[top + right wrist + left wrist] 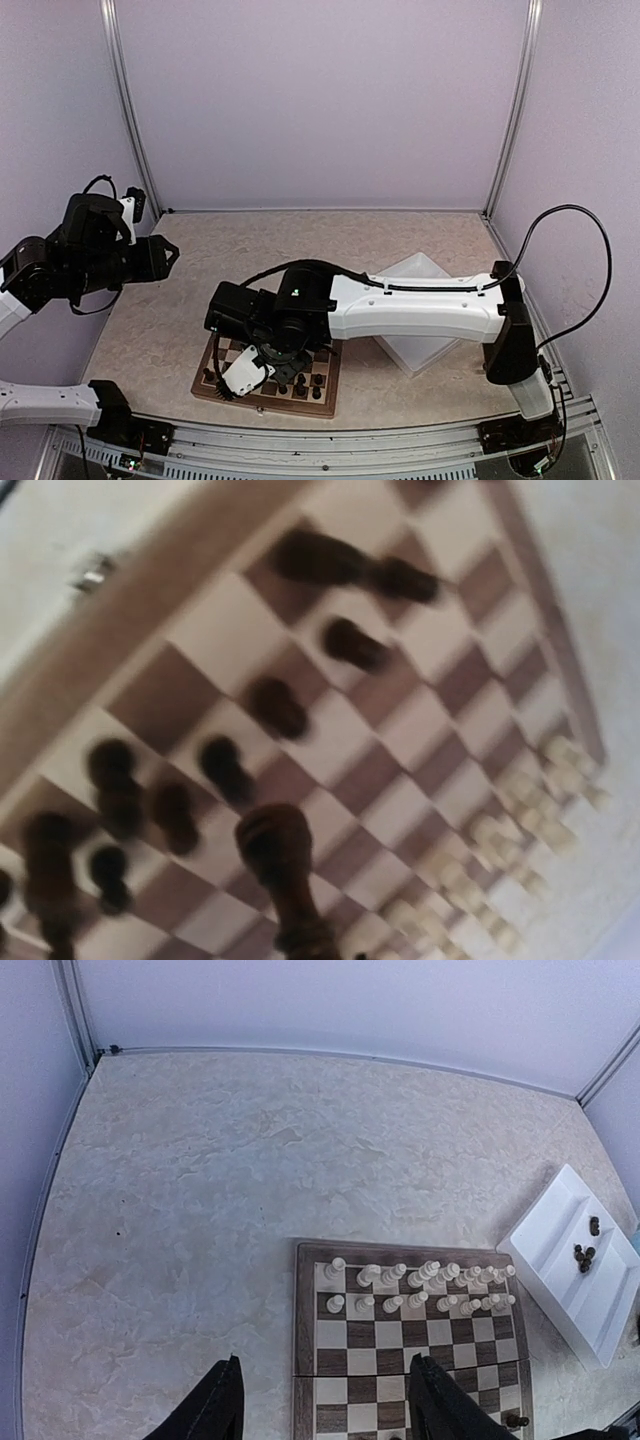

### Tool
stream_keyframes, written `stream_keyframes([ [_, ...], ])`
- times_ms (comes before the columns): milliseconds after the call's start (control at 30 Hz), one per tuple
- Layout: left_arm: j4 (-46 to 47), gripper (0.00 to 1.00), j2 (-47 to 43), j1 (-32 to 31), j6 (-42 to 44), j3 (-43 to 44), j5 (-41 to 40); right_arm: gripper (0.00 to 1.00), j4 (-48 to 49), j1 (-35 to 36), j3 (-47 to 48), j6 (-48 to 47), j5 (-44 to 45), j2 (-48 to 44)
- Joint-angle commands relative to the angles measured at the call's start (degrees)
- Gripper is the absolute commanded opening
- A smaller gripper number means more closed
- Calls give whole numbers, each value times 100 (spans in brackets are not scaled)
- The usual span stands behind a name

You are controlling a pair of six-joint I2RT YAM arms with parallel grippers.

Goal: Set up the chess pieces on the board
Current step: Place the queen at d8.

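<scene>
right claw point(238, 383) pinched shut on dark piece point(275, 865) over board point(304, 1340), more dark pieces point(275, 708) beneath it, left claw point(325, 1405) part open, empty, cream pieces point(425, 1278) ahead of it

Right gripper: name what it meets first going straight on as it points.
Probably the board, on a bare square amid standing dark pieces; the dark piece the right gripper seems to hold would touch first.

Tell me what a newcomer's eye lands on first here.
The white right arm stretches low over the chessboard at the near edge. On the board's far side, cream pieces stand in two neat rows, and one dark piece looms close to the right wrist camera. Right of the board lies a white tray holding a few dark pieces.
</scene>
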Motion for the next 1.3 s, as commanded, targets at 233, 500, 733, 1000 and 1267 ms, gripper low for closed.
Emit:
stream_keyframes([
  [233,133,57,-450,62,98,-283,177,0,-439,296,272,-69,177,622],
  [500,190,57,-683,63,85,-333,332,0,-653,314,548,90,203,941],
  [733,248,57,-705,62,138,-351,423,0,-540,308,642,112,259,1051],
  [1000,357,57,-668,62,175,-403,512,5,-474,308,699,121,265,1121],
  [1267,381,57,-648,62,192,-404,557,18,-463,309,703,142,261,1148],
])
